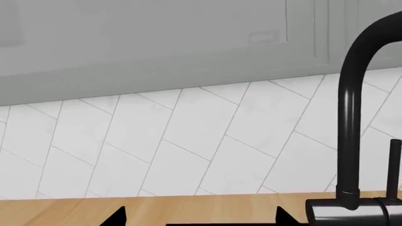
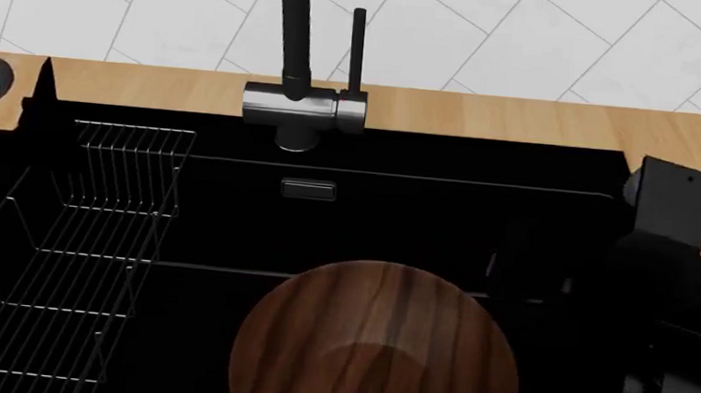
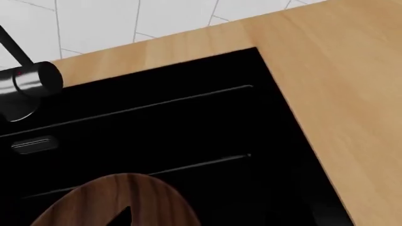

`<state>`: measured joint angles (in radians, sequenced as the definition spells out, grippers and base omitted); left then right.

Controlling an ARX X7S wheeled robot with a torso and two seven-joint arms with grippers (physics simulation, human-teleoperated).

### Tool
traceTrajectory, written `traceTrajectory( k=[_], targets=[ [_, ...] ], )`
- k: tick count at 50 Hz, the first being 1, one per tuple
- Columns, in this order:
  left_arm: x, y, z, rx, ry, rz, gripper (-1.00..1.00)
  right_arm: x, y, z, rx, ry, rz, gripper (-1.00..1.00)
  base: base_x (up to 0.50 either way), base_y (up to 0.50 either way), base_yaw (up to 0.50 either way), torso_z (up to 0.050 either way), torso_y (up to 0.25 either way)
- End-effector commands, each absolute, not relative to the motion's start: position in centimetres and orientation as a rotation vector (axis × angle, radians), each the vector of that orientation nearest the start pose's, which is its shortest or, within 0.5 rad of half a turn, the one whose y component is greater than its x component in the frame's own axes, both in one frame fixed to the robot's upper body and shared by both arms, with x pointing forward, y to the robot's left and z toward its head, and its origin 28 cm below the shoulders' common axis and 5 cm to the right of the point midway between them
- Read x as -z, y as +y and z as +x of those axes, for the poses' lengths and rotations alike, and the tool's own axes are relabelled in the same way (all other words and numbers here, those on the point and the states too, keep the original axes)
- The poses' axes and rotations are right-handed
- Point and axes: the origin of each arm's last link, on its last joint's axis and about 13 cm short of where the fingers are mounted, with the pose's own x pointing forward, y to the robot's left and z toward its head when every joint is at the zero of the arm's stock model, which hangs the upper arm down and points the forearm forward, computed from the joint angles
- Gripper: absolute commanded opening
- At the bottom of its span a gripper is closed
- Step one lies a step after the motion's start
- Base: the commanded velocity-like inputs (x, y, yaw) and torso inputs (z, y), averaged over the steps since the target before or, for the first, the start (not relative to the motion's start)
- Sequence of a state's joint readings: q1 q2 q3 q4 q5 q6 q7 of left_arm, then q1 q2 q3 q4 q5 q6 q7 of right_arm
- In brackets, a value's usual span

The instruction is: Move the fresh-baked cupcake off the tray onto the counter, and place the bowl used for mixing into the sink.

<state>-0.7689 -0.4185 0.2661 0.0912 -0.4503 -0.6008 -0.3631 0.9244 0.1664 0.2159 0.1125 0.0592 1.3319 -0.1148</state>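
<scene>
The dark-brown wooden bowl (image 2: 376, 349) sits low inside the black sink (image 2: 574, 223), upright with its hollow facing up. In the right wrist view the bowl (image 3: 144, 197) lies under one dark fingertip (image 3: 122, 217); the other fingertip is lost against the black basin. My right gripper (image 3: 201, 220) stands open beside the bowl's rim. My left gripper (image 1: 201, 219) is open over the left end of the sink, with nothing between its fingers. The cupcake and the tray are out of view.
A black faucet (image 2: 293, 51) with a metal base rises from the counter strip behind the basin. A wire rack (image 2: 85, 232) fills the sink's left side. White tiled wall stands behind. My right arm (image 2: 677, 269) hangs over the sink's right edge.
</scene>
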Motion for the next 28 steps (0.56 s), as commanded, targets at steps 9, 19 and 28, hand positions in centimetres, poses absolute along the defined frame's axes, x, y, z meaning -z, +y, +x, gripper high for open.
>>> traceTrajectory(
  k=[9,19,28],
  targets=[
    [-20.2,25.0,32.2,-0.113,-0.165,0.116,1.00,-22.7,-18.2,29.3,0.119,0.365,0.121,1.00,0.00,0.00,0.00,0.000,0.000],
    [-19.7,25.4,32.1,-0.128,-0.152,0.124,1.00,-24.0,-19.0,27.6,0.168,0.315,0.093,1.00,0.00,0.00,0.00,0.000,0.000],
    [-19.5,25.8,31.6,-0.141,-0.151,0.127,1.00,-24.4,-19.6,26.5,0.220,0.287,0.045,1.00,0.00,0.00,0.00,0.000,0.000]
  ],
)
